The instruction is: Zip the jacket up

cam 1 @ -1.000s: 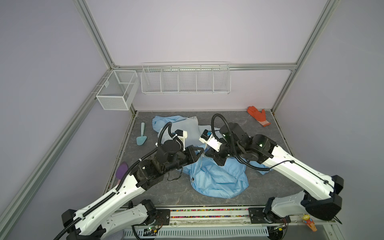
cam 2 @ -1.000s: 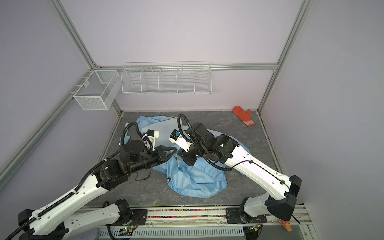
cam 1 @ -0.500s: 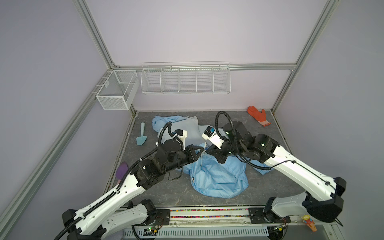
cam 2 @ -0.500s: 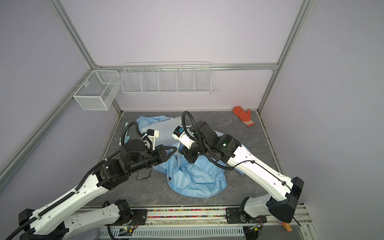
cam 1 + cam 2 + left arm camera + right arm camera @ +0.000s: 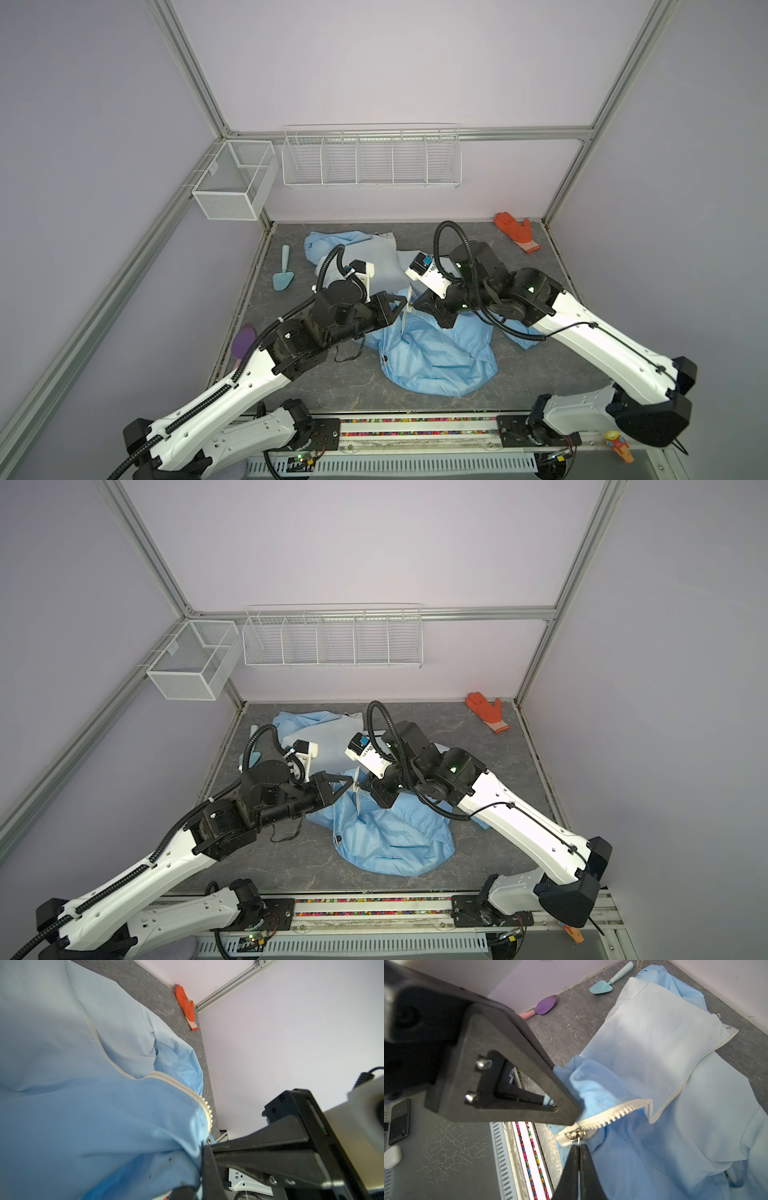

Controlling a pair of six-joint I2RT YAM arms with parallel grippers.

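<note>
Closely – the right pincer (image 5: 579,1148) is pinched tight on the small metal pull (image 5: 579,1142) that hangs from the silver slider (image 5: 576,1134). Its two black fingertips are pressed together with only that tab between them. Just beside it the left pincer (image 5: 569,1114) is clamped on a fold of the jacket (image 5: 654,1043), and blue cloth shows between its fingers right next to the zip (image 5: 612,1114). A row of white teeth runs out from the slider, bends sharply and carries on along the edge of the pale front panel. In both top views the two pincers meet almost tip to tip above the middle of the table (image 5: 353,386), holding the zip edge up off the heap. The jacket lies crumpled at the centre of the grey table – deeper blue toward the front rail, whitish toward the back wall, with part of it under the right arm. Well apart from it, an orange glove (image 5: 517,230) lies in the far right corner. A teal trowel (image 5: 284,276) lies by the left edge, and a purple trowel (image 5: 243,345) nearer the front is half hidden by the left arm
</note>
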